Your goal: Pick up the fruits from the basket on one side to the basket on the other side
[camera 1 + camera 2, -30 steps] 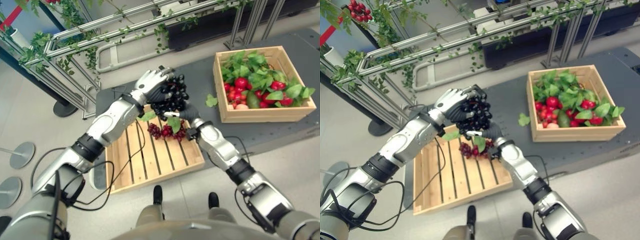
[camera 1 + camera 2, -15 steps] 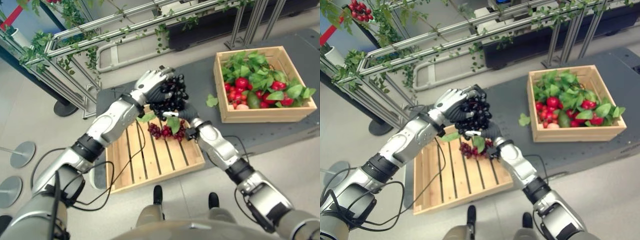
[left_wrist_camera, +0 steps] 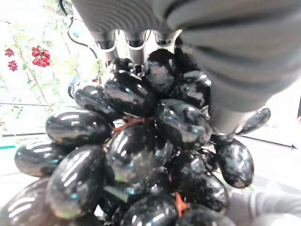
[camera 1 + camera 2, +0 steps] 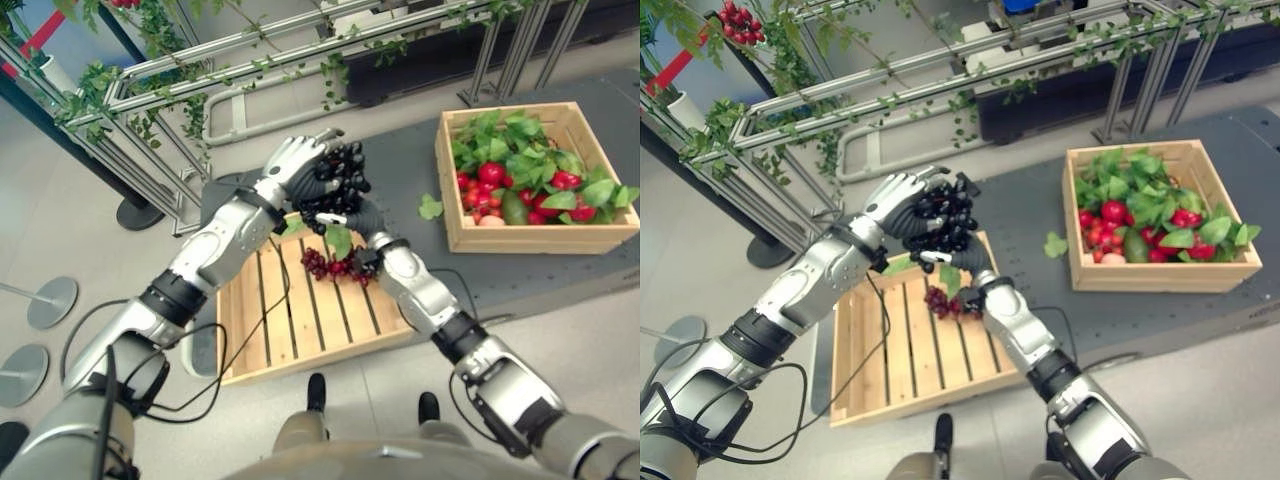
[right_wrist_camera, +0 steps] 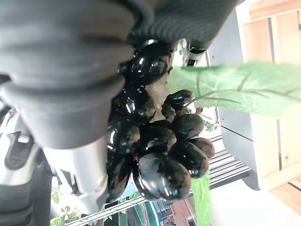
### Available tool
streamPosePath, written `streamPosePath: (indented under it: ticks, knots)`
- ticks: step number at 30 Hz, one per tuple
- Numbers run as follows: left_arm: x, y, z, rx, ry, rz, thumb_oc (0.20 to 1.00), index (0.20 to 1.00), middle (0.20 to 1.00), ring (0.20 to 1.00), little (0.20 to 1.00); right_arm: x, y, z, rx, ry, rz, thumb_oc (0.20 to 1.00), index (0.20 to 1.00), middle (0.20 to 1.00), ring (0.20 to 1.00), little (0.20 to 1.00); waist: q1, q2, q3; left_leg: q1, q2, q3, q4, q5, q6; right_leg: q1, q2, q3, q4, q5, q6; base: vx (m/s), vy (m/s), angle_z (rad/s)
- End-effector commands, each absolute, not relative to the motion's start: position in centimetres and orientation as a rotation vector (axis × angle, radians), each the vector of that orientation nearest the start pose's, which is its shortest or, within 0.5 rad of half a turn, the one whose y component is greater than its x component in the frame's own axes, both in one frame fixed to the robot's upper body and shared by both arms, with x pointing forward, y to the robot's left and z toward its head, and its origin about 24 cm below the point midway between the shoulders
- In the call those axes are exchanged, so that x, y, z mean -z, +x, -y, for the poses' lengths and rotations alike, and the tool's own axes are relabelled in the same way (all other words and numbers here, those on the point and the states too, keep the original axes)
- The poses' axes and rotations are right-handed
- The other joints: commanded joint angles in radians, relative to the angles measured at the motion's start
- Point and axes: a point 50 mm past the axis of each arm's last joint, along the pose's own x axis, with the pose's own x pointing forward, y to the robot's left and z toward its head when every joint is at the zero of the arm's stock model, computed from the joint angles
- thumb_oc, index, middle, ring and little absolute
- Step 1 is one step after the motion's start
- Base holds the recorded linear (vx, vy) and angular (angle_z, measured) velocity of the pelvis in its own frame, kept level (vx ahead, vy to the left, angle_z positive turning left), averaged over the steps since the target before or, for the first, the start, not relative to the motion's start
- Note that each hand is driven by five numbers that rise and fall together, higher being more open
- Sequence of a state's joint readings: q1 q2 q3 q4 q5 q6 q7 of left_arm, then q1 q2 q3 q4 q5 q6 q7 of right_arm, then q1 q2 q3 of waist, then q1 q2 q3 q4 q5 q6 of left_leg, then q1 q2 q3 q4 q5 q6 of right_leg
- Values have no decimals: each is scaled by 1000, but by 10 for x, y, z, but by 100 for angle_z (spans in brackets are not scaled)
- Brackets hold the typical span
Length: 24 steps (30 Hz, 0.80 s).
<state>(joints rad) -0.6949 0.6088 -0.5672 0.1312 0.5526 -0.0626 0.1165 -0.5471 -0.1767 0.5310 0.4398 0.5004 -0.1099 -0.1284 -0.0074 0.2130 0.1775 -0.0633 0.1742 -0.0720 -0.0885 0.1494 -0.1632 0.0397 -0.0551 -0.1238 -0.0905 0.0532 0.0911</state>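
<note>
A pale floor ran under a metal rail frame [image 4: 250,70] hung with green vines, and in front of it lay a dark grey platform [image 4: 400,170]. Since the earlier frames the whole view had shifted a little, so the camera had moved; the two hands and the fruit between them had kept their places relative to one another above the near crate's far edge.

On the robot's left stood a slatted wooden crate [image 4: 290,320], its only visible content a bunch of red grapes [image 4: 335,265] with a green leaf [image 4: 338,240] near its far rim. On the robot's right, well apart on the platform, sat a deeper wooden crate [image 4: 540,225] filled with green leaves, red fruits and an avocado [image 4: 513,206]. A loose leaf [image 4: 430,207] lay on the platform just beside it.

The bunch of black grapes [image 4: 335,185] was held in the air between both hands. The left hand [image 4: 290,160] had its fingers curled over the top of the bunch, as the left wrist view also showed [image 3: 136,141]. The right hand [image 4: 362,218] met the bunch from below; in the right wrist view the grapes [image 5: 160,150] pressed against its dark cover, but whether its fingers had closed on them could not be told.
</note>
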Motion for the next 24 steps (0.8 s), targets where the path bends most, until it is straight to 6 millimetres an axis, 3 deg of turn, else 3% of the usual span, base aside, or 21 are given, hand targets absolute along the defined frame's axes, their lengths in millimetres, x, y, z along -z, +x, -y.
streamPosePath:
  ticks: [1, 2, 3, 24]
  knots:
    - [-210, 321, -93, 243, 1093, 848, 200, 200, 200, 200, 200, -119, 323, 5, -548, 88, 200, 511, 511, 511, 511, 511, 27, -60, -66, -51, -33, -11, 63, -50, 6, -7, 38, -8, 75, -159, -28, 0, 0, 0]
    - [-210, 321, -92, 245, 1091, 845, 200, 200, 200, 200, 200, -119, 323, 5, -546, 82, 200, 235, 235, 235, 235, 235, 26, -60, -66, -50, -33, -11, 63, -50, 6, -7, 38, -8, 75, -159, -27, 0, 0, 0]
    - [-209, 321, -92, 247, 1091, 842, 200, 200, 200, 200, 200, -118, 324, 6, -541, 79, 199, 200, 200, 200, 200, 200, 26, -61, -65, -50, -34, -12, 63, -50, 7, -7, 38, -8, 75, -159, -27, 0, 0, 0]
    - [-204, 321, -93, 255, 1077, 823, 200, 200, 200, 200, 200, -104, 322, 12, -537, 43, 153, 200, 200, 200, 200, 200, 20, -62, -65, -53, -33, -14, 63, -46, 1, -3, 39, -18, 78, -166, -29, 2, 0, 1]
